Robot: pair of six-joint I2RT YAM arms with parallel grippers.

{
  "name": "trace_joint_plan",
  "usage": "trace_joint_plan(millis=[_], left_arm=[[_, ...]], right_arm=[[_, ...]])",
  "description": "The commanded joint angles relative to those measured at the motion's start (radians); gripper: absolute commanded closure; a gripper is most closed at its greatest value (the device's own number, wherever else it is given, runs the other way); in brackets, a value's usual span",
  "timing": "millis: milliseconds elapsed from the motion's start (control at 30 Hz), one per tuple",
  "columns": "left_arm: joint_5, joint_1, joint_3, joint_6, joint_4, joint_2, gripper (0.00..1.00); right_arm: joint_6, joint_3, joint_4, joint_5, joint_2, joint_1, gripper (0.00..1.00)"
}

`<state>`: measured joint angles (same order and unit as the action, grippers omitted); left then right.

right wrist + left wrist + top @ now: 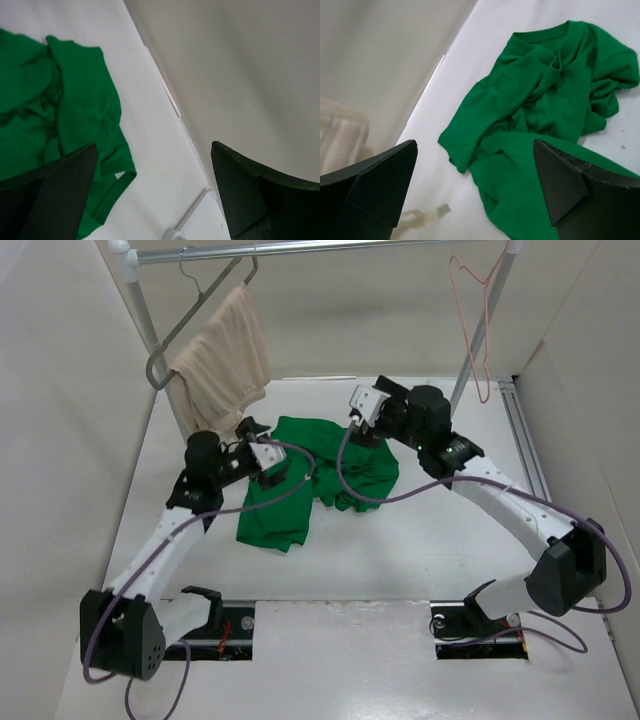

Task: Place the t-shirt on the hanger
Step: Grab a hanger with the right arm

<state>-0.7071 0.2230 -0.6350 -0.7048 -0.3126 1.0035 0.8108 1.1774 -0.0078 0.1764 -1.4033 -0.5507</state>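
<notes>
T-shirt (285, 520) in bright green lies crumpled in a loose heap on the white table (420, 550), near the middle and slightly towards the back, and is not yet on any hanger. One pink-red wire hanger (481, 388) hangs empty from the right end of a metal rail (300, 249) across the back, well apart from the cloth. It seems to have been left there until the shirt is ready for it. A second hanger (190, 328), grey, hangs tilted at the left end of the rail and carries a beige garment (222, 360). That makes two hangers, one green shirt and one beige garment. Two arms reach in from the near edge. The left hand (272, 472) sits at the left edge of the t-shirt (545, 100), its two dark fingers spread wide and holding nothing. The green folds and the collar opening lie just ahead of it in its wrist view. The right hand (362, 406) is at the far right edge of the t-shirt (80, 110), its fingers also spread and empty, with a sleeve hem under its left finger. With one hand on each side of the heap, the arms look set to grip the cloth at two points and lift it open. Neither hand touches the fabric.
</notes>
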Motion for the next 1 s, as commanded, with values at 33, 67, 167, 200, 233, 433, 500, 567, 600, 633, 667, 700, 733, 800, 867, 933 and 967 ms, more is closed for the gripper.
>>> trace_joint_plan(millis=[33, 67, 167, 200, 233, 433, 500, 567, 600, 633, 667, 700, 733, 800, 867, 933, 967], left_arm=[[0.071, 0.061, -0.239, -0.257, 0.428, 0.163, 0.0], [0.143, 0.14, -0.259, -0.269, 0.446, 0.185, 0.0], [0.43, 0.302, -0.33, -0.333, 0.512, 0.268, 0.0], [0.469, 0.323, -0.371, -0.323, 0.512, 0.286, 0.0], [0.457, 0.332, -0.393, -0.3, 0.512, 0.302, 0.0], [0.23, 0.344, -0.518, -0.102, 0.448, 0.426, 0.0], [0.21, 0.36, -0.583, -0.062, 0.423, 0.505, 0.14], [0.198, 0.383, -0.638, 0.009, 0.399, 0.572, 0.26], [0.184, 0.383, -0.699, 0.031, 0.399, 0.642, 0.35], [0.184, 0.394, -0.728, 0.053, 0.376, 0.679, 0.35], [0.184, 0.407, -0.755, 0.079, 0.362, 0.714, 0.36], [0.201, 0.407, -0.806, 0.129, 0.348, 0.75, 0.36], [0.237, 0.432, -0.839, 0.145, 0.339, 0.826, 0.3], [0.286, 0.452, -0.909, 0.157, 0.354, 0.904, 0.26], [0.325, 0.472, -1.024, 0.171, 0.382, 1.015, 0.26], [0.362, 0.472, -1.09, 0.192, 0.391, 1.067, 0.25], [0.373, 0.472, -1.091, 0.202, 0.367, 1.098, 0.25]], right_arm=[[-0.096, 0.155, -0.135, 0.075, -0.037, 0.031, 0.0], [-0.113, 0.171, -0.147, 0.054, -0.037, 0.031, 0.0], [-0.136, 0.281, -0.251, -0.122, -0.048, 0.002, 0.0], [-0.127, 0.313, -0.303, -0.2, -0.06, -0.011, 0.0], [-0.127, 0.345, -0.328, -0.201, -0.06, -0.02, 0.0], [-0.148, 0.55, -0.393, 0.082, -0.046, 0.092, 0.0], [-0.159, 0.631, -0.402, 0.083, -0.027, 0.113, 0.0], [-0.159, 0.692, -0.411, 0.069, -0.017, 0.127, 0.0], [-0.168, 0.72, -0.411, 0.058, -0.007, 0.138, 0.02], [-0.18, 0.767, -0.411, 0.042, -0.006, 0.156, 0.04], [-0.189, 0.787, -0.411, -0.006, 0.004, 0.167, 0.06], [-0.19, 0.804, -0.411, -0.027, 0.004, 0.181, 0.07], [-0.203, 0.826, -0.411, -0.069, 0.013, 0.216, 0.08], [-0.214, 0.838, -0.422, -0.078, 0.013, 0.257, 0.08], [-0.266, 0.847, -0.434, -0.078, 0.013, 0.334, 0.08], [-0.306, 0.858, -0.448, -0.042, 0.003, 0.391, 0.1], [-0.332, 0.858, -0.448, -0.017, -0.023, 0.441, 0.1]])
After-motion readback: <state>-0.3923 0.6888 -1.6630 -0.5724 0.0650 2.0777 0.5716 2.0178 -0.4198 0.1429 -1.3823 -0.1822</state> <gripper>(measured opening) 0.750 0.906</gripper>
